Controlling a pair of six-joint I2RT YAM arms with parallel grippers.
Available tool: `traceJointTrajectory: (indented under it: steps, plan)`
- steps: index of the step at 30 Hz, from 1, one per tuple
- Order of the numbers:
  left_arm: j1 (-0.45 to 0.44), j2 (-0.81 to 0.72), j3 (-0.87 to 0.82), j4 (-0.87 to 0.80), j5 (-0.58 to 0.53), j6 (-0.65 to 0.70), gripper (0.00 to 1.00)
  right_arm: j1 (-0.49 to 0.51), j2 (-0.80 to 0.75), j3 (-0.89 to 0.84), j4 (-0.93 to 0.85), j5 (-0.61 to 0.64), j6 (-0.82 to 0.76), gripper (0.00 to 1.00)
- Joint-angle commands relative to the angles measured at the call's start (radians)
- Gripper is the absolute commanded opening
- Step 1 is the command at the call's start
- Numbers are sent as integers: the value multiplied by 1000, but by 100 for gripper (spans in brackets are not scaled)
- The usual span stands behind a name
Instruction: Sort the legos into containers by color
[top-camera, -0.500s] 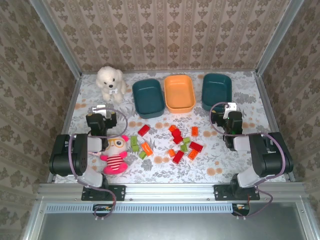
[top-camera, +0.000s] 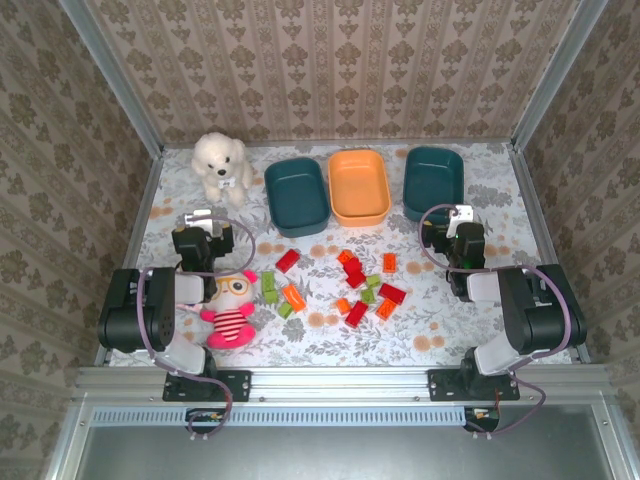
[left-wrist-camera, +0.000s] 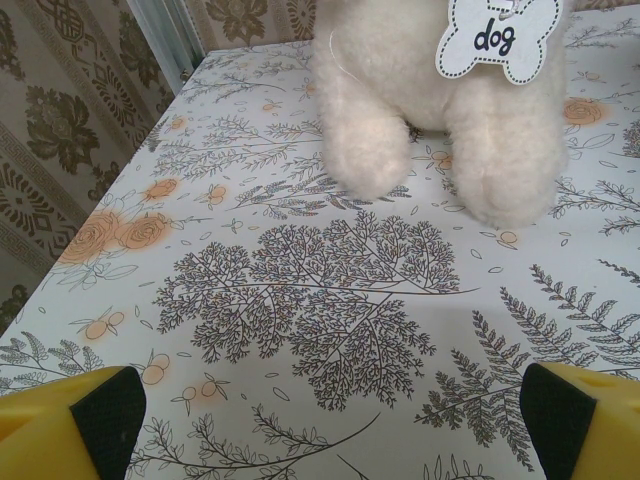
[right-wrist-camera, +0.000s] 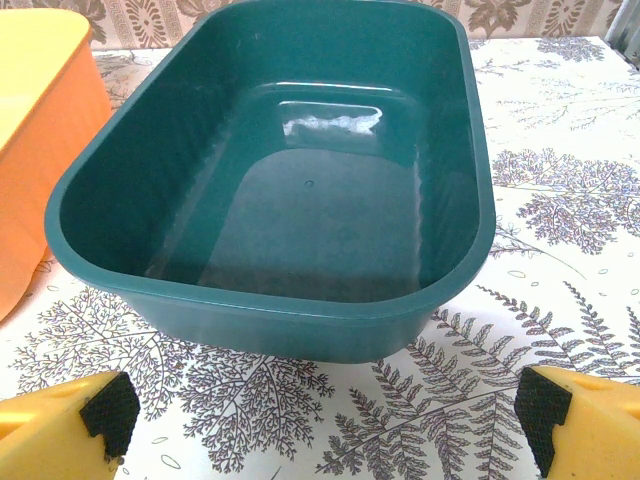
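— Top external: what lies on the table (top-camera: 430, 315)?
— Glossy little legos (top-camera: 352, 285), red, orange and green, scattered mid-table on fern-print cloth (left-wrist-camera: 300, 300); three smooth rounded tubs (top-camera: 359, 187) along the far edge; a fluffy dog (top-camera: 221, 165) in the far left corner.
— Grippers?
— Both gape wide, left gripper (left-wrist-camera: 330, 425) and right gripper (right-wrist-camera: 325, 415), holding nothing; yellow fingers (left-wrist-camera: 40, 440), black pads (right-wrist-camera: 105, 410). Damask wallpaper (top-camera: 330, 60) all round.

The left gripper (left-wrist-camera: 330, 410) is held wide open, left of the orange tub (top-camera: 359, 186) and nearer. The right gripper (right-wrist-camera: 325, 415) is spread equally wide, right of that tub.
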Motion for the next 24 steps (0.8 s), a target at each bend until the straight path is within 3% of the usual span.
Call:
traceJointTrajectory:
  steps: [1, 10, 14, 16, 17, 18, 19, 21, 22, 23, 24]
  plan:
    - [-6, -11, -3, 35, -7, -24, 100, 3, -5, 7, 37, 10, 6, 100]
    - [-18, -56, -40, 78, -35, -10, 100, 7, -48, 5, 16, 46, 11, 100]
    - [-187, -304, -15, -112, -319, 85, 100, 82, -323, 142, -357, 238, 20, 100]
    - [-281, -427, 36, -209, -374, 128, 100, 144, -438, 250, -487, 306, 45, 100]
    - [-318, -480, 75, -271, -386, 138, 100, 159, -474, 353, -635, 325, 160, 100]
    - [-341, -523, 122, -351, -405, 100, 100, 148, -479, 482, -860, 279, 317, 100]
    - [-345, -557, 176, -477, -420, -25, 100, 140, -462, 584, -1072, 243, 453, 100]
    - [-317, -616, 374, -1081, -420, -586, 100, 136, -400, 727, -1393, 237, 645, 100]
    - [-300, -626, 439, -1269, -370, -734, 100, 123, -375, 743, -1424, 135, 616, 100]
    - [-274, -630, 453, -1305, -284, -751, 100, 127, -350, 764, -1453, 57, 582, 100]
    - [-257, -636, 453, -1300, -161, -745, 100, 162, -327, 804, -1533, 93, 579, 100]
